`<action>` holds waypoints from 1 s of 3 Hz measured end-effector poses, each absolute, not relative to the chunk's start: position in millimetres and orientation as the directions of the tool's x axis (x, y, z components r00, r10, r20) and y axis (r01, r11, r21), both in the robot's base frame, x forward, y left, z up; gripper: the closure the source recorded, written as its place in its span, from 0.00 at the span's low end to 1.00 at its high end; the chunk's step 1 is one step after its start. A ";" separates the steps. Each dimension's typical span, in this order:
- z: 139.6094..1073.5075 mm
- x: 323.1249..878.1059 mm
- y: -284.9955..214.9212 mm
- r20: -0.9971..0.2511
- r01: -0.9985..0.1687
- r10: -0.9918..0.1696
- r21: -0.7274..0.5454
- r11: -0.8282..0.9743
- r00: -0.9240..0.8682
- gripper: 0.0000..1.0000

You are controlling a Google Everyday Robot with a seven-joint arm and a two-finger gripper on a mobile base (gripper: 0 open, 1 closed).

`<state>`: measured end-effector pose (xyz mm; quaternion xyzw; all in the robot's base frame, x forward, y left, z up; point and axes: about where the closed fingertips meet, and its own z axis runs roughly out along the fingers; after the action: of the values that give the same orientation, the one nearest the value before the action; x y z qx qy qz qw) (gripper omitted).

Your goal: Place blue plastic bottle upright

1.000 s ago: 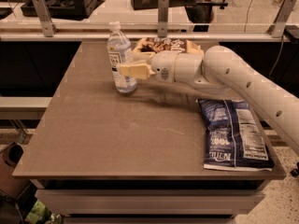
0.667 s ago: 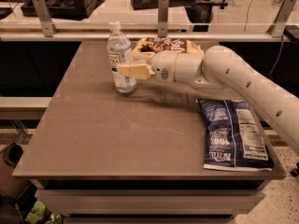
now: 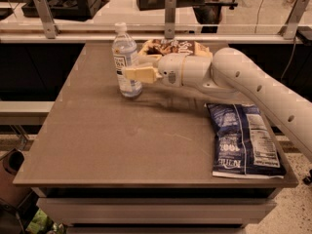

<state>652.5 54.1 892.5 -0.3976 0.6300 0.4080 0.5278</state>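
- Next to nothing has moved since a second ago – the small clear, pale-bluish ribbed plastic water bottle [image 3: 126, 50] stands in the same spot, and the cream-tipped two-finger gripper [image 3: 127, 74] is at the same height against it.
- The bottle stands upright on its base on the flat brown table top [image 3: 97, 140], white screw cap uppermost, with its label band of dark print just above the gripper.
- The gripper reaches in level from the bottle's right side, and its cream tip lies across the front of the bottle's lower half.
- How far the gripper is open, and whether it has hold of the bottle or only rests against it, cannot be told from this view (the far side of the bottle is hidden).
- Behind the gripper's rounded white wrist lies a crumpled brown and cream snack packet [image 3: 173, 47], close to the table's far edge.
- The thick white arm [image 3: 253, 87] runs back from the gripper towards the right edge of the view, sloping down as it goes.
- Below the arm and well apart from the gripper – towards the near right corner of the table – lies a flat dark-blue snack bag [image 3: 246, 140] with white print.
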 end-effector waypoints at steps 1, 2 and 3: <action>892.8 651.7 56.9 -0.989 -0.933 -0.071 0.094 0.347 -0.126 0.36; 893.0 650.9 59.5 -0.989 -0.935 -0.071 0.095 0.343 -0.126 0.13; 893.2 650.2 61.9 -0.990 -0.936 -0.071 0.095 0.339 -0.126 0.00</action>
<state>650.2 61.9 893.2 -0.4014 0.6272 0.4116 0.5254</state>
